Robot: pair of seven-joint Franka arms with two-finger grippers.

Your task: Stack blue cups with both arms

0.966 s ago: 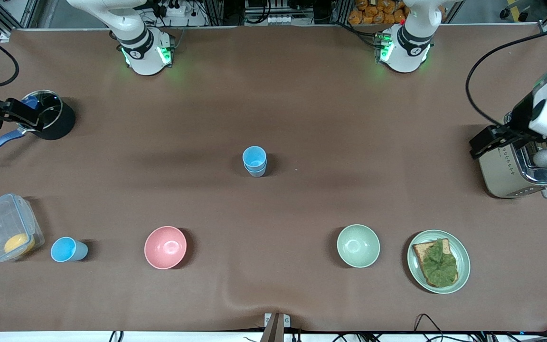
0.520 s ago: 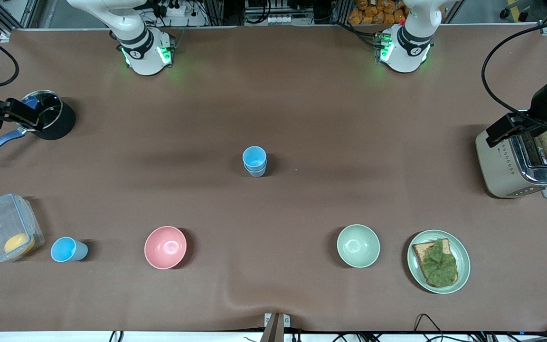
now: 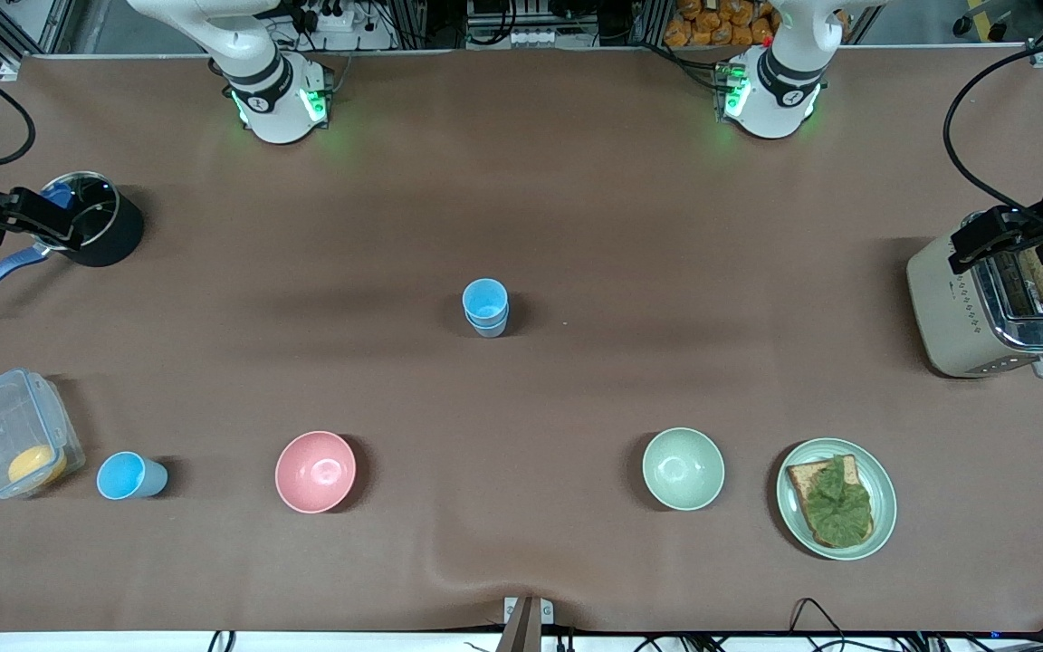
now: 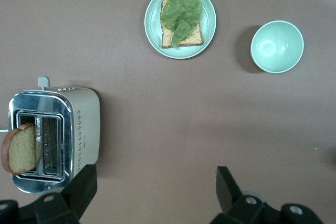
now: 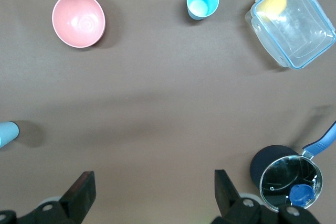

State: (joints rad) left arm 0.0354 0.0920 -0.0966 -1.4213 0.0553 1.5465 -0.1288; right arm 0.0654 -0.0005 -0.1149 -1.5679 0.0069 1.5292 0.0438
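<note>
Two blue cups [image 3: 485, 309] stand nested as a short stack at the middle of the brown table [image 3: 576, 226]. A third blue cup [image 3: 129, 476] stands alone, well apart from that stack, nearer to the front camera and toward the right arm's end of the table, between a clear lidded container [image 3: 14, 434] with something yellow inside and a pink bowl [image 3: 315, 471].

The left gripper [image 4: 152, 192] hangs over the toaster [image 3: 992, 312] at the left arm's end of the table, its fingers [image 4: 227, 182] spread wide with nothing between them. A slice of bread [image 4: 20, 148] sticks up from one toaster slot. A green bowl [image 3: 683, 468] and a plate [image 3: 879, 521] carrying toast topped with a leaf lie nearer to the front camera than the toaster.

The right gripper [image 5: 152, 192] hovers over a black saucepan [image 3: 100, 231] with what looks like a glass lid; its fingers [image 5: 224, 183] are likewise parted and empty.
</note>
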